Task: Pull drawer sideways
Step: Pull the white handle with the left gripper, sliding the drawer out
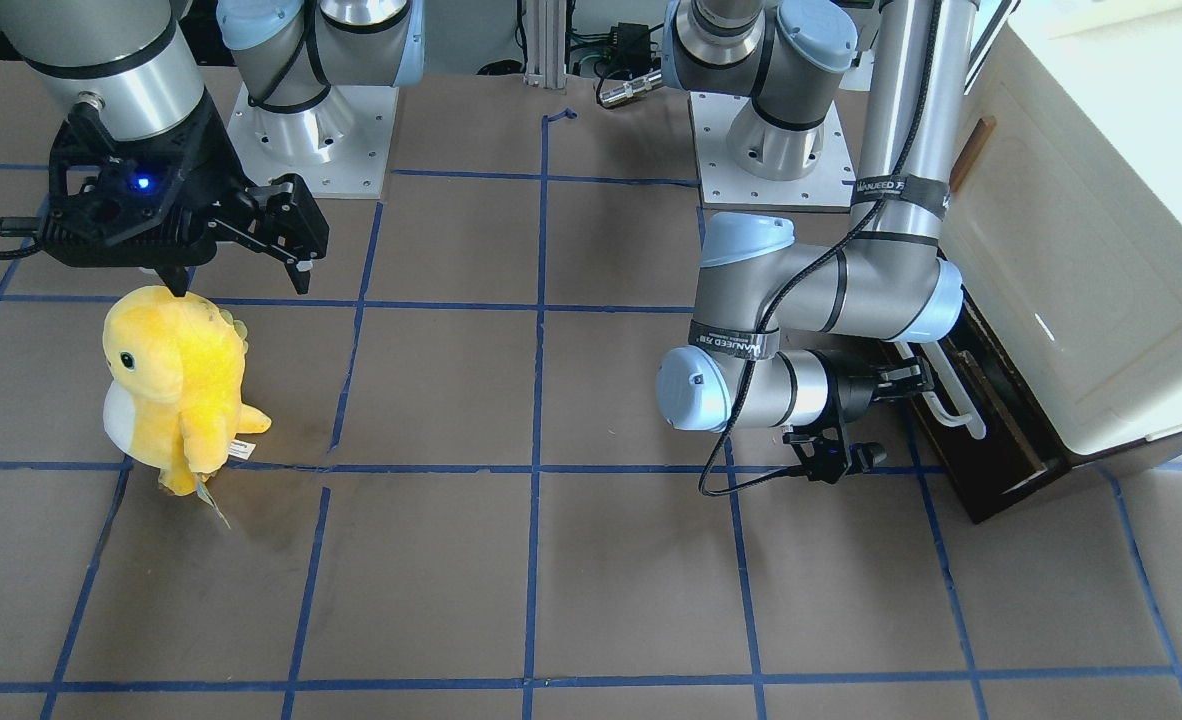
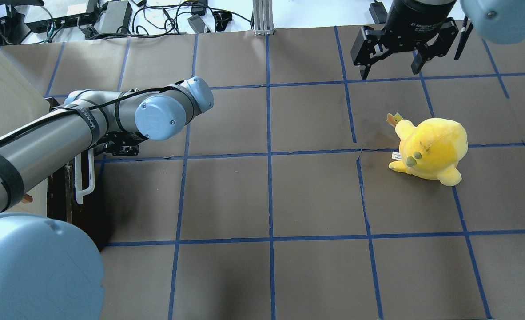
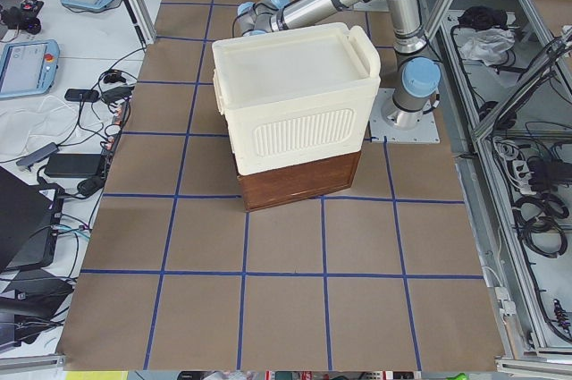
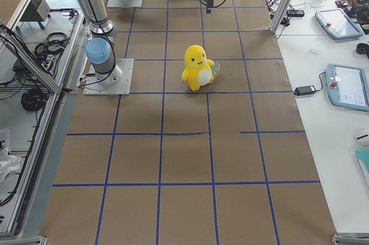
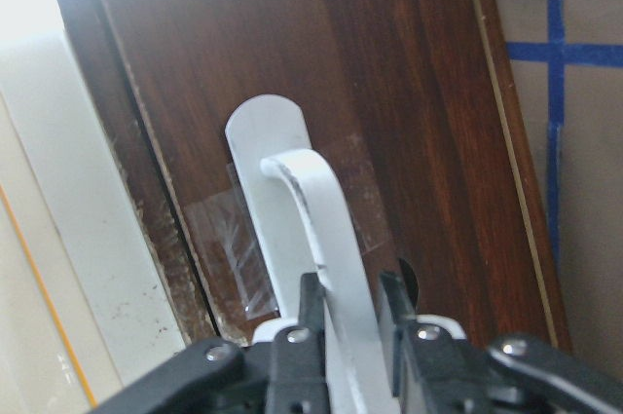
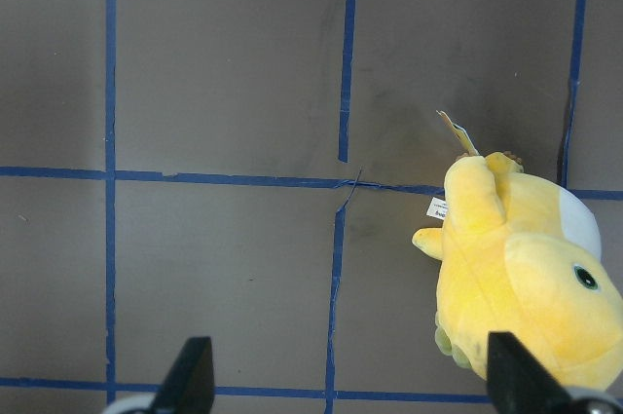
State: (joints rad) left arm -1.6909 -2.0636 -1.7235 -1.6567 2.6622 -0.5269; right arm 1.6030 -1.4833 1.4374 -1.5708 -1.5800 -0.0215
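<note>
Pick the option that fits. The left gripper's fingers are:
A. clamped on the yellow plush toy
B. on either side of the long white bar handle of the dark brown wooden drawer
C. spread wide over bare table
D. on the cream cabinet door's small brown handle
B: the left wrist view shows the left gripper with its fingers closed against both sides of the long white bar handle on the dark brown wooden drawer.

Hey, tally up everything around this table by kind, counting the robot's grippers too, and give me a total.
Grippers: 2 (left gripper, right gripper)
Yellow plush toy: 1
Cream cabinet: 1
Dark brown drawer: 1
Total: 5
</note>
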